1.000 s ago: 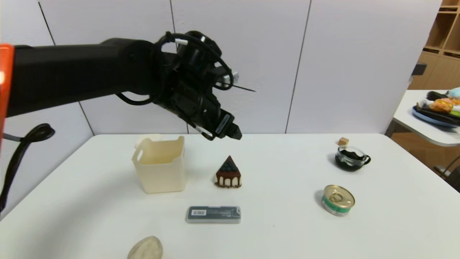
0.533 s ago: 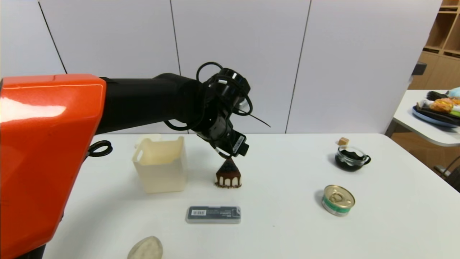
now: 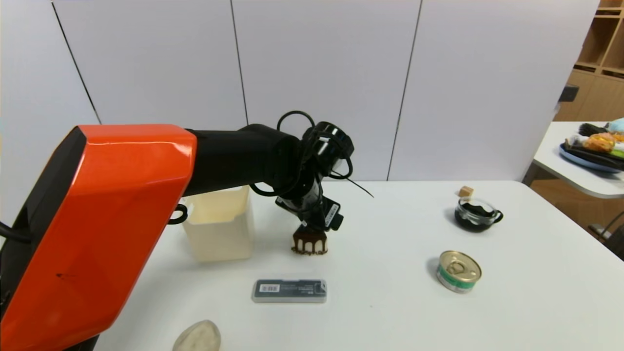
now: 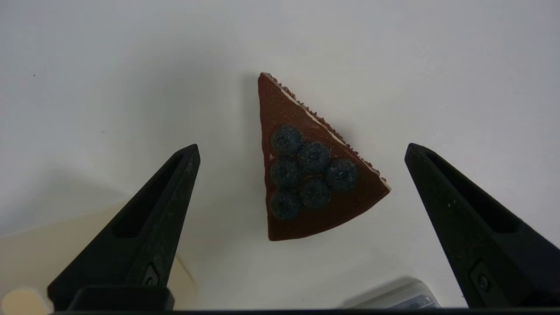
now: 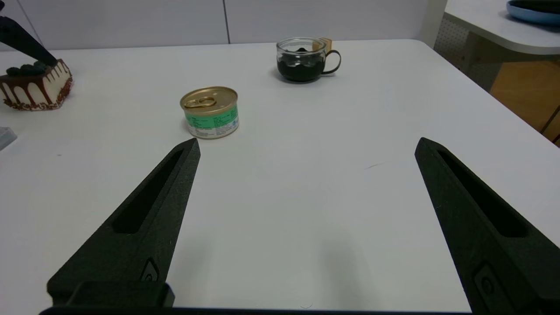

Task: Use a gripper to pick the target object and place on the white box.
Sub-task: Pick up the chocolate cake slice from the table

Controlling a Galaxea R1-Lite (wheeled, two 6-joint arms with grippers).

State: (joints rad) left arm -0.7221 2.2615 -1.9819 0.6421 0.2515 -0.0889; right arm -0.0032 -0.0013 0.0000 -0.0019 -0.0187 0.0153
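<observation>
One target object [image 4: 306,175], a triangular toy cake slice with a chocolate top and dark berries, is seen standing on the table [image 3: 390,292], just beside the white box [image 3: 219,229] and apart from it. It is framed between the two fingers of the left hand [image 4: 302,192], which is spread wide and holds nothing. In the head view the left hand [image 3: 317,226] is positioned directly over the slice, close to its top.

The step in hand is judged to be the descent and closure. The fingers [image 4: 148,227] should be lowered until they flank the white sides, below the berries, before any closing is begun. Since the slice is wedge-shaped, contact on two slanted faces may squeeze it out sideways; a slight wrist rotation is advised so that the pads bear on opposed surfaces near the wide end. Closure should be slow and centred, so that the slice is not pushed toward the box.

A grey case [image 3: 289,290] lies nearer the robot, well clear of the approach. The right hand [image 5: 306,183] is held parked low over the table, also spread wide and empty, with a green-labelled tin [image 5: 210,111] and a glass cup [image 5: 304,59] beyond it.
</observation>
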